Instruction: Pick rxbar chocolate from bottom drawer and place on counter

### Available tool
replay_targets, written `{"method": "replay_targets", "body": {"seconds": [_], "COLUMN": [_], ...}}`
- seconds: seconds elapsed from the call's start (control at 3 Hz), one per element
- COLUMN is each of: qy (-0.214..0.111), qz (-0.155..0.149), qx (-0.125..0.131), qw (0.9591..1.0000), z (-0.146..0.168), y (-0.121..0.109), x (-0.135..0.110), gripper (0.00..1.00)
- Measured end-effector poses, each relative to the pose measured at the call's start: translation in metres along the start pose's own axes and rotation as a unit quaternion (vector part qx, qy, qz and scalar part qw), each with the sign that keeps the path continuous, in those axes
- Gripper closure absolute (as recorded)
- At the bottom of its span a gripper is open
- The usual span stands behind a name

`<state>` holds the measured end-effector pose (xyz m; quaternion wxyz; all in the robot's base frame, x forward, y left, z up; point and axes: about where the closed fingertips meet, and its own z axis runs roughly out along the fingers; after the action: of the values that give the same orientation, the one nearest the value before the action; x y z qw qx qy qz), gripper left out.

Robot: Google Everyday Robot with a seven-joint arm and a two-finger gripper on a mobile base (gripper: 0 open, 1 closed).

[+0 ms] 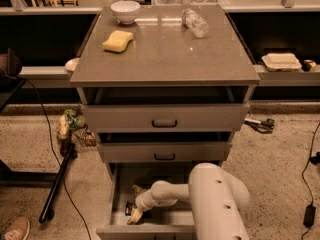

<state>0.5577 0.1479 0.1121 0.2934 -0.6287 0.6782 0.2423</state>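
A grey cabinet (pixel 165 116) with three drawers. The bottom drawer (pixel 150 176) stands open and a white robot arm (pixel 215 199) reaches into it. The gripper (pixel 135 203) is low at the drawer's left front, its pale fingers (pixel 133 217) apart. A small dark snack bar (pixel 128 209) lies in the drawer just beside the lower finger. On the tabletop (pixel 165 59) sit a yellow sponge (pixel 118 40), a white bowl (pixel 125 11) and a plastic bottle (pixel 194 22) on its side

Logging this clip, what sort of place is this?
Probably a robot test lab: a lone drawer cabinet on a speckled floor, loose cables, and the gripper down inside the bottom drawer.
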Motion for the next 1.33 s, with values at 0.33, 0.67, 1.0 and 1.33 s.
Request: {"method": "replay_targets", "body": {"seconds": [0.33, 0.67, 1.0, 1.33], "qy": [0.017, 0.023, 0.028, 0.029], "qz": [0.004, 0.012, 0.016, 0.021], "qx": [0.006, 0.009, 0.013, 0.014], "qw": [0.9998, 0.9996, 0.9994, 0.9993], "z": [-0.005, -0.016, -0.022, -0.022], "y": [0.003, 0.005, 0.005, 0.005], "x": [0.015, 0.028, 0.038, 0.044], "gripper": [0.00, 0.00, 0.17, 0.41]}}
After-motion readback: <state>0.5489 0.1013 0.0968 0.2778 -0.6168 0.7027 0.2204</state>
